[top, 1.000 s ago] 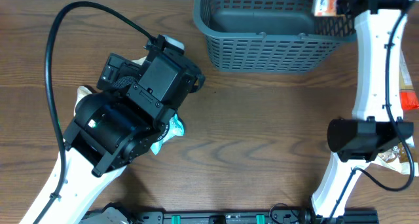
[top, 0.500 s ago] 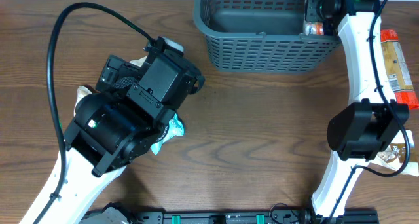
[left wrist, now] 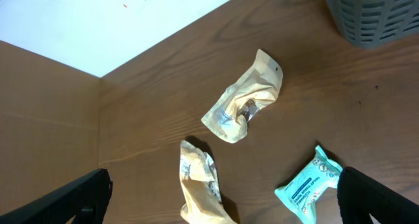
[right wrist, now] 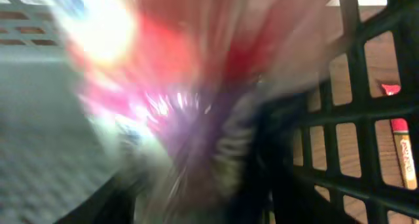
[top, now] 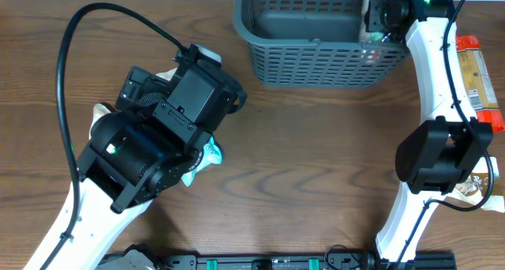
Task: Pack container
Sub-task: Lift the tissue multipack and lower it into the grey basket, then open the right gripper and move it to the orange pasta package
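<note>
Nearest me, the left arm hangs over the left part of the table [top: 316, 159], and its wrist view shows the left gripper [left wrist: 226, 198] with its jaws spread wide and nothing between them. That looks like a stance for choosing the next thing to pick up. Below it lie three loose snacks: a crumpled tan packet [left wrist: 200, 185] almost straight under the jaws, a teal packet [left wrist: 308, 185] just to one side, and a second tan packet [left wrist: 242, 106] a little farther on. All three lie flat on the wood and apart from one another, so each could be taken singly. The teal packet carries dark print and small round marks, and the farther tan one has a dark printed patch, but none of it is clear enough to read. On the right side of the table a long packet [top: 475, 73] with a red end lies well outside the basket, its label also unreadable. At the far edge stands the plastic basket [top: 316, 61], dark grey-blue with slotted sides. The right arm reaches over its right-hand rim so that the right gripper [top: 384, 13] is down inside it, close against the lattice wall. I take this for a delivery. The right wrist view is one blur of a red-and-white shiny wrapper [right wrist: 163, 86] against the basket's floor, and I cannot tell whether those jaws are pinching it or have let go.
</note>
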Motion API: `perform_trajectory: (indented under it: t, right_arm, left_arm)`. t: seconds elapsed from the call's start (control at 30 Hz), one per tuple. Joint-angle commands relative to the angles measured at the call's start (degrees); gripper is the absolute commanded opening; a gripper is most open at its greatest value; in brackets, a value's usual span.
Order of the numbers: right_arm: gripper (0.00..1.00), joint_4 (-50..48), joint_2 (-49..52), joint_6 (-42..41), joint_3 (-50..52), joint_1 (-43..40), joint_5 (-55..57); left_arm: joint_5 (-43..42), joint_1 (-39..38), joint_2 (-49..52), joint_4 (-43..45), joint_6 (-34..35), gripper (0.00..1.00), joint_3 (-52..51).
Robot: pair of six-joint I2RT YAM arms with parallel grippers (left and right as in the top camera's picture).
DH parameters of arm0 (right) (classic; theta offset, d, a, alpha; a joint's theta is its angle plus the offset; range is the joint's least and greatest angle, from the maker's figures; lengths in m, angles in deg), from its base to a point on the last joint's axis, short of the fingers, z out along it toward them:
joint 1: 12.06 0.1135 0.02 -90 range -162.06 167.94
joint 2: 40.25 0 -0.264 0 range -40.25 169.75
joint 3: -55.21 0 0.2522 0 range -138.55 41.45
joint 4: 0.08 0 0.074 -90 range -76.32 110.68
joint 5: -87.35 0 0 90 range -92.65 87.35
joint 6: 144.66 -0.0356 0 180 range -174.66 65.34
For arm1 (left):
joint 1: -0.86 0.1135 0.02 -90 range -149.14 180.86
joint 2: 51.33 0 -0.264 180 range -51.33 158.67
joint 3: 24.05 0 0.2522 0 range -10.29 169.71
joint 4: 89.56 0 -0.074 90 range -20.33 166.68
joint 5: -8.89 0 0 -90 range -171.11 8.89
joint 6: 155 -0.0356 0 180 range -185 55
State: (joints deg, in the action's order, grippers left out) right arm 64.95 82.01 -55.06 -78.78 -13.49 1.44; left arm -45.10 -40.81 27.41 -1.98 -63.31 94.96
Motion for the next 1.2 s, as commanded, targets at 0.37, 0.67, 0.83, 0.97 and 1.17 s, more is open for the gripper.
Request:
perform_trajectory:
  t: [0.37, 0.67, 0.83, 0.97, 1.17]
  right_arm:
    - [0.61, -1.7, -0.5, 0.7, -0.5, -0.1, 0.0]
    - [0.99, 3.8, -1.2, 5.3, -23.1, -0.2, 0.4]
    - [0.99, 9.6, -1.3, 8.9, -36.2, -1.0, 0.4]
    - [0.99, 17.8, -2.6, 14.4, -42.7, -3.7, -1.2]
    - [0.99, 30.8, -4.1, 21.6, -44.0, -11.9, -4.7]
  left_arm:
    - [0.5, 0.3, -0.6, -0.2, 1.6, 0.99, 0.0]
    - [0.5, 0.3, -0.6, -0.2, 1.6, 0.99, 0.0]
    - [0.4, 0.3, -0.6, -0.2, 3.1, 0.98, 0.0]
    - [0.4, 0.3, -0.6, -1.0, 3.3, 0.98, 0.0]
    - [0.4, 0.3, -0.6, -1.2, 3.3, 0.99, 0.0]
